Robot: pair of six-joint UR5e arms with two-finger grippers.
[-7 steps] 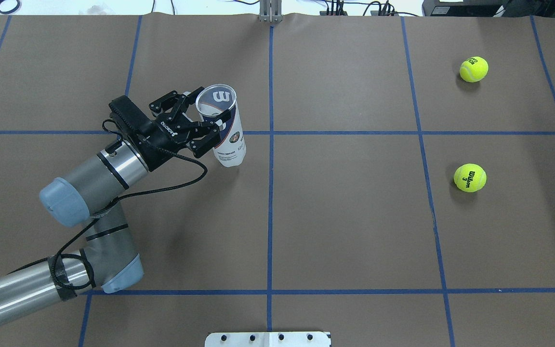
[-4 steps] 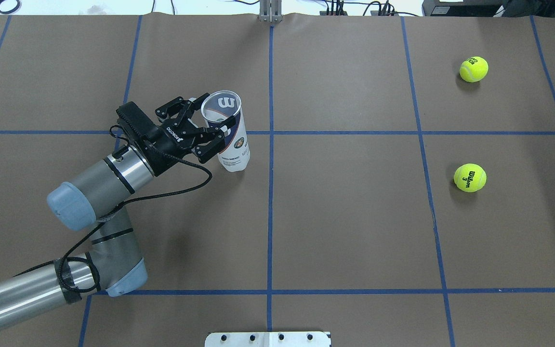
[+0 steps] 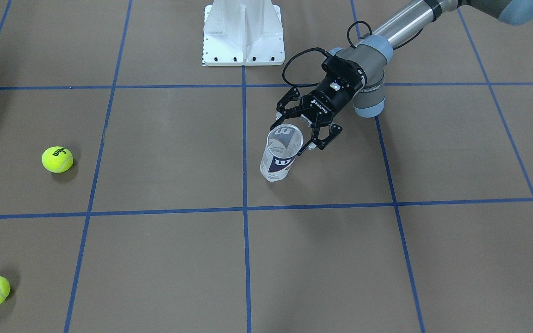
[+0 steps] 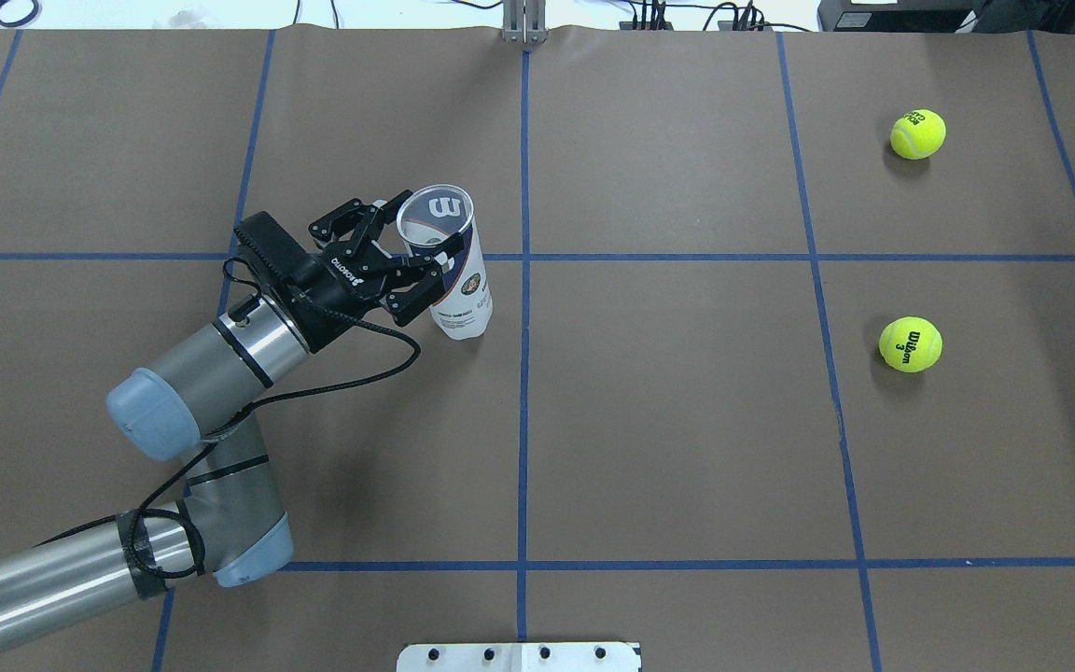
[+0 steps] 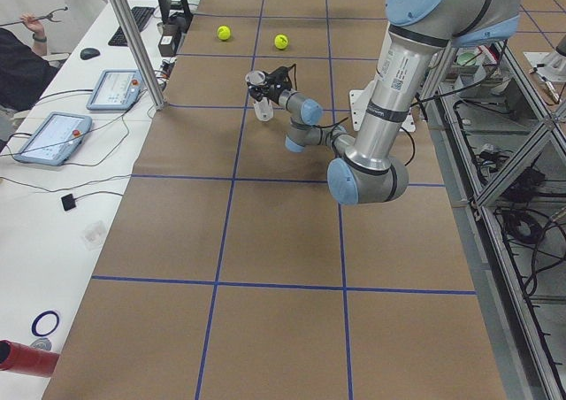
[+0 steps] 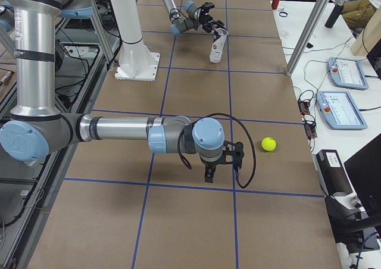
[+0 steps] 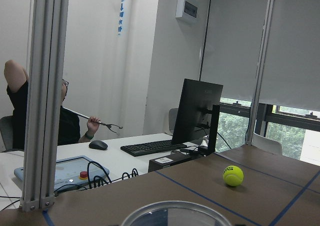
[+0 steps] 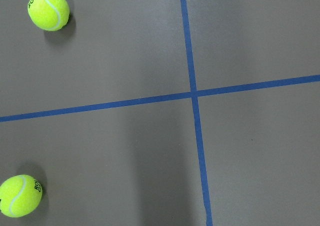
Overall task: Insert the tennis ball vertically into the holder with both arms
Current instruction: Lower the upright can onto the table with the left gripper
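One clear holder [image 4: 461,294], tilted, is clasped near its open rim by the left tool [image 4: 416,245], left of the bench's [image 4: 687,448] centre line. Far right lie a near tennis ball [image 4: 910,343] and a far tennis ball [image 4: 917,133]. The right tool [image 6: 209,175] is wide open.

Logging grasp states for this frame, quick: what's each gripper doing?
Left gripper: closed on the holder, near its rim.
Right gripper: open, empty; only a side view shows it.
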